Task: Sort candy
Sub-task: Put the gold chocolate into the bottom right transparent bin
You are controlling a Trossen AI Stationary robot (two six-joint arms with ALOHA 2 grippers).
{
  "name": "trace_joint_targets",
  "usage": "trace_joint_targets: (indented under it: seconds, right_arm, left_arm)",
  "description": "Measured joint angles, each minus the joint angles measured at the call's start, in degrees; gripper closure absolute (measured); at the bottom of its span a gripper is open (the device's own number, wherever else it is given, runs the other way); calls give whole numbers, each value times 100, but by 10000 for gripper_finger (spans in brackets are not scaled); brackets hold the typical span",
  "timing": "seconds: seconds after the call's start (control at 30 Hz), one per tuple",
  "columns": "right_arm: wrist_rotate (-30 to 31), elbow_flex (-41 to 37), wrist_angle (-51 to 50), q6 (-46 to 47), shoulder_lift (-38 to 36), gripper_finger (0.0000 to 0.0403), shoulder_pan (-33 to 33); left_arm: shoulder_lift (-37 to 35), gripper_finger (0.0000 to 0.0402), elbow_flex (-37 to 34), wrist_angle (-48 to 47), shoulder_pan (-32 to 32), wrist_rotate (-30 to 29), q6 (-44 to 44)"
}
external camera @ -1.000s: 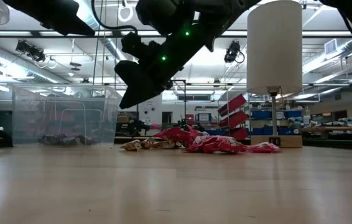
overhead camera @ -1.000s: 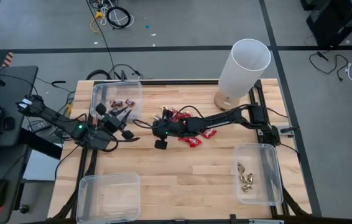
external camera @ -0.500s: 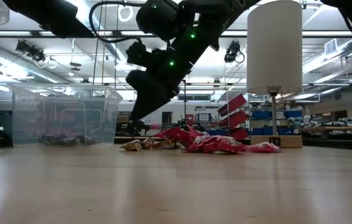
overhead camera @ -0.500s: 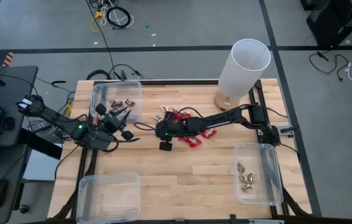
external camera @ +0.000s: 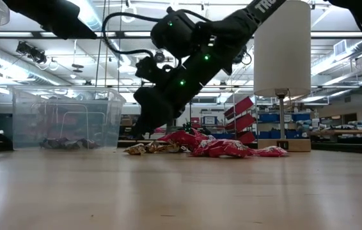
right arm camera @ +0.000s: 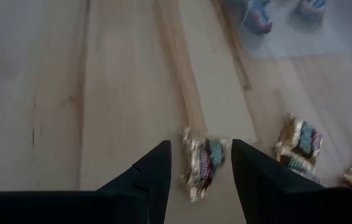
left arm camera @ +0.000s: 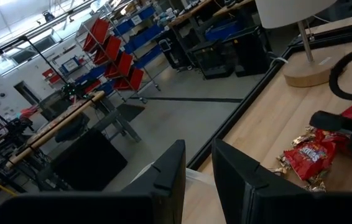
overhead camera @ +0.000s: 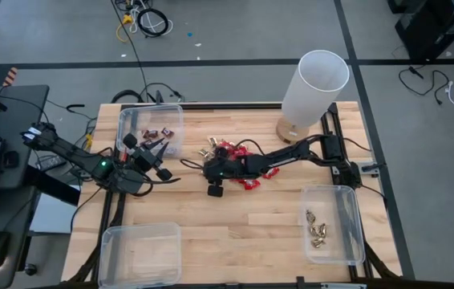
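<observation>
Now the right gripper point(right arm camera: 199, 163), having spread its fingers while advancing, is straddling a gold-foil candy point(right arm camera: 202, 160) at the candy pile's point(overhead camera: 239, 156) edge; grasping follows. Left gripper point(left arm camera: 198, 168), apparently empty and part-open, is waiting beside the top-left bin.

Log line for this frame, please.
phase: reaching | right gripper: open, straddling gold-foil candy at pile edge | left gripper: idle beside clear bin, empty

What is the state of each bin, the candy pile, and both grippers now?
Right gripper: open, straddling a gold-foil candy.
Left gripper: empty, raised off the table.
Candy pile: loose on the table.
Top-left bin: a few dark bars.
Right bin: gold pieces.
Bottom-left bin: empty.
</observation>
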Motion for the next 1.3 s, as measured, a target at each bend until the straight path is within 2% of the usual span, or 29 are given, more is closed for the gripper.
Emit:
trace_joint_targets:
  seconds: [0.47, 0.8, 1.07, 1.3]
  right_arm:
    - [93, -688, 1203, 151, -4, 215, -107]
    - [96, -906, 1532, 313, -2, 217, -107]
    - [96, -1232, 2238, 308, -2, 217, -89]
    - [92, -1457, 2702, -179, -2, 217, -34]
  left_arm:
    - [0, 319, 0, 0, 0, 0, -49]
    - [0, 319, 0, -4, 0, -2, -111]
    - [0, 319, 0, -2, 0, 0, -113]
    - [0, 319, 0, -2, 0, 0, -113]
